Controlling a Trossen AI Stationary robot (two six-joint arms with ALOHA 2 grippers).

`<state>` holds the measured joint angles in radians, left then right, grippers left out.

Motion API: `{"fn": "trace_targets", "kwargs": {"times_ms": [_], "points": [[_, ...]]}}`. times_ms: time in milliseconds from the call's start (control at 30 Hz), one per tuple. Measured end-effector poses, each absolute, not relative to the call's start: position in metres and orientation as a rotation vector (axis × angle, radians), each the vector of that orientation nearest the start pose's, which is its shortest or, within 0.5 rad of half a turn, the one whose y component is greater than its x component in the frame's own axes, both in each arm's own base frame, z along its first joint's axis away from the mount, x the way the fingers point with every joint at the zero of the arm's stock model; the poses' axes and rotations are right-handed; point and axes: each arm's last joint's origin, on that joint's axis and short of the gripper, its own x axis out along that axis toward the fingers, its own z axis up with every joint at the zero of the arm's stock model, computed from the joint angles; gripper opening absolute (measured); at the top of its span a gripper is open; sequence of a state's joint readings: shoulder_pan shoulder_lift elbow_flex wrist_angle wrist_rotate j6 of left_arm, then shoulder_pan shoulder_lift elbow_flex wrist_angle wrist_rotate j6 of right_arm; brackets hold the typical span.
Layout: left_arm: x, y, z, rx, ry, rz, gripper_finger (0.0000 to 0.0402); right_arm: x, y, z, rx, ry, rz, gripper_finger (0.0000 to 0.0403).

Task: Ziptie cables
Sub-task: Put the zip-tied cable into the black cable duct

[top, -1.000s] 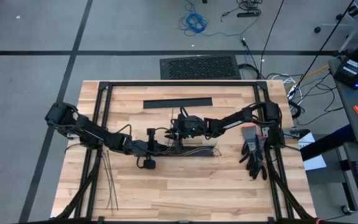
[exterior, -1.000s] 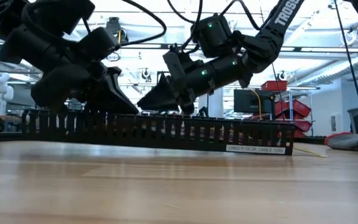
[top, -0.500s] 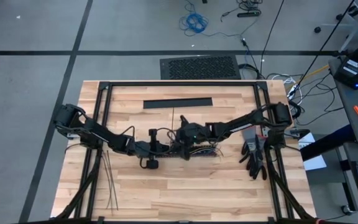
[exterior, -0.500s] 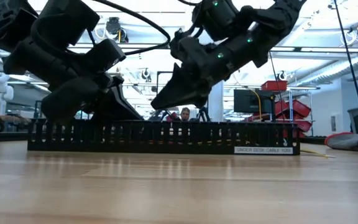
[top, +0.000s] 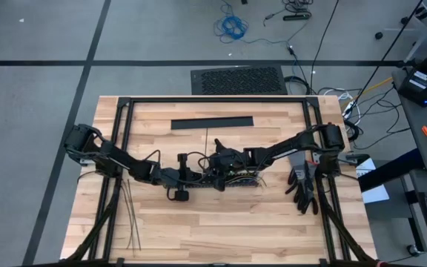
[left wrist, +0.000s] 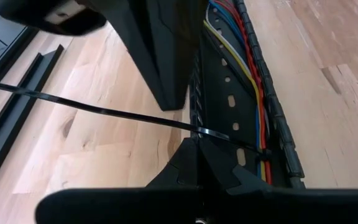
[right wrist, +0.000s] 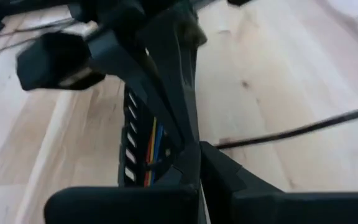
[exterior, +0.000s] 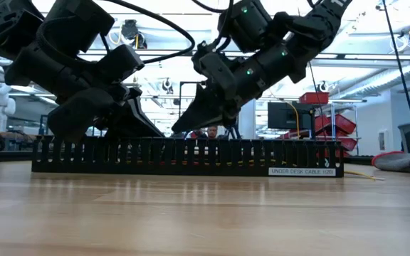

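Left wrist view shows the thin coloured cables (left wrist: 258, 93) running lengthwise inside the long black slotted plastic duct (left wrist: 229, 99), a thin dark ziptie (left wrist: 104, 112) crossing them. My left gripper (top: 202, 176) and right gripper (top: 219, 175) meet there, both shut, but only the left on that ziptie.

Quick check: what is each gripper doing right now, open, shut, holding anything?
Left gripper: shut on a ziptie over the black duct.
Right gripper: shut, holding nothing.
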<state>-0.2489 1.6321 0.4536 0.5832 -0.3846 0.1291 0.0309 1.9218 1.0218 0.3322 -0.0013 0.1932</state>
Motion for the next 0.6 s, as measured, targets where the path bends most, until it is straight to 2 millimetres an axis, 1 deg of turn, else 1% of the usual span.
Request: {"fn": "trace_targets", "kwargs": {"times_ms": [200,600], "points": [[0.2581,-0.0544,0.1103,0.311,0.574,0.094,0.0001,0.3941,0.0105,0.1345,0.187,0.575,-0.024,0.0],[0.2581,-0.0544,0.1103,0.31,0.573,0.094,0.0001,0.3954,0.0114,0.1357,0.193,0.555,-0.001,0.0]]}}
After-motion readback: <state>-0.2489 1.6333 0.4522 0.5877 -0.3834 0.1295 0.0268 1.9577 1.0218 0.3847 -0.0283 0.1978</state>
